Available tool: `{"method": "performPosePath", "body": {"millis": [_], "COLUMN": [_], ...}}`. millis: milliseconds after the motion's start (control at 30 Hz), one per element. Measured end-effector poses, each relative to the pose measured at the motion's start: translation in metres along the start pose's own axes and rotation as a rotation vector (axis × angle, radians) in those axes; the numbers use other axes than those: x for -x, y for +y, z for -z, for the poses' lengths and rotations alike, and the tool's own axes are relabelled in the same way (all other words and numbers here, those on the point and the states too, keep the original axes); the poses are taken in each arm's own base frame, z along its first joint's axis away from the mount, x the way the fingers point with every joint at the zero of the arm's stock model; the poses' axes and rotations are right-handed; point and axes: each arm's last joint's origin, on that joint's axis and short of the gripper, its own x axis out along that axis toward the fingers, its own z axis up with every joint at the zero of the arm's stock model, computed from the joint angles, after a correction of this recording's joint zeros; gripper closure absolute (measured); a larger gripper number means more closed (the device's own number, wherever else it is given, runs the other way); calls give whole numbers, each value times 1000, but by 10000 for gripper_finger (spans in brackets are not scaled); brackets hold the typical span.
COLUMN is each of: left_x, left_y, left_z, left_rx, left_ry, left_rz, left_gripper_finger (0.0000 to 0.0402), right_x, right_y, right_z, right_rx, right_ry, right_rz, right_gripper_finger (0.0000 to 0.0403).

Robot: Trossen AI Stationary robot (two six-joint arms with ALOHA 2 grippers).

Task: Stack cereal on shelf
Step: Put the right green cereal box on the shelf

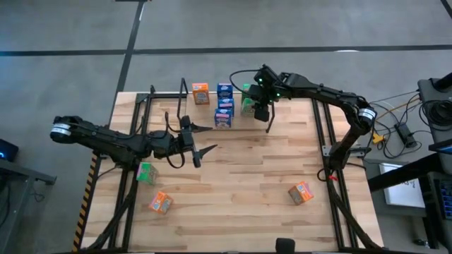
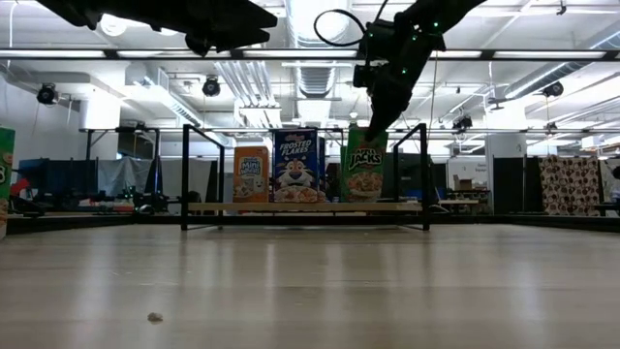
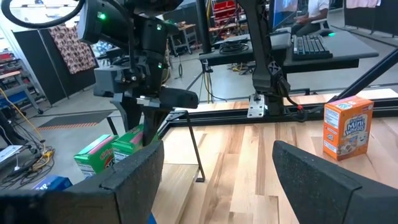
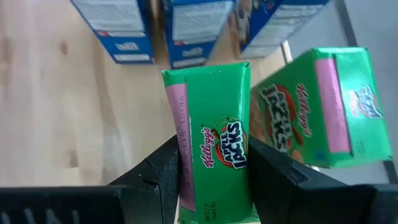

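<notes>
On the shelf (image 2: 305,206), the orange box (image 2: 251,174) reads "Mini Wheats", the blue box (image 2: 296,167) "Frosted Flakes", and the green box (image 2: 364,175) "Jacks". The right wrist view reads "Kellogg's Apple Jacks" on that green box. A lone orange box (image 3: 347,127) on the counter's right reads "Mini Wheats".

This is a robotics lab or industrial workshop. Exposed ducts (image 2: 310,78) and strip lights run across a high open ceiling, and a wooden worktable (image 1: 240,190) stands on bare concrete. At three o'clock, cables (image 1: 399,120) trail towards equipment, and a desk with a keyboard (image 3: 311,43) stands behind.
</notes>
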Motion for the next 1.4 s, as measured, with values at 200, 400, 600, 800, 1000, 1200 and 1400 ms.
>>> {"method": "performPosePath", "body": {"millis": [200, 400, 600, 800, 1000, 1200, 1400], "left_x": [0, 0, 0, 0, 0, 0, 0], "left_y": [0, 0, 0, 0, 0, 0, 0], "left_z": [1, 1, 0, 1, 1, 1, 1], "left_rx": [-2, -2, -2, -2, -2, -2, 3], "left_ry": [5, 5, 5, 5, 5, 5, 5], "left_rz": [1, 1, 1, 1, 1, 1, 1], "left_gripper_finger": [118, 118, 118, 118, 118, 118, 118], "right_x": [0, 0, 0, 0, 11, 28, 34], "right_y": [-1, -1, -1, -1, -4, 4, 16], "right_z": [1, 1, 1, 0, -8, -21, -16], "right_rx": [-1, -3, -1, -1, -19, -56, -36], "right_ry": [10, 11, 7, 3, -21, -20, 139], "right_rz": [24, 23, 25, 27, 40, 20, 92], "right_gripper_finger": [254, 230, 211, 213, 213, 214, 261]}}
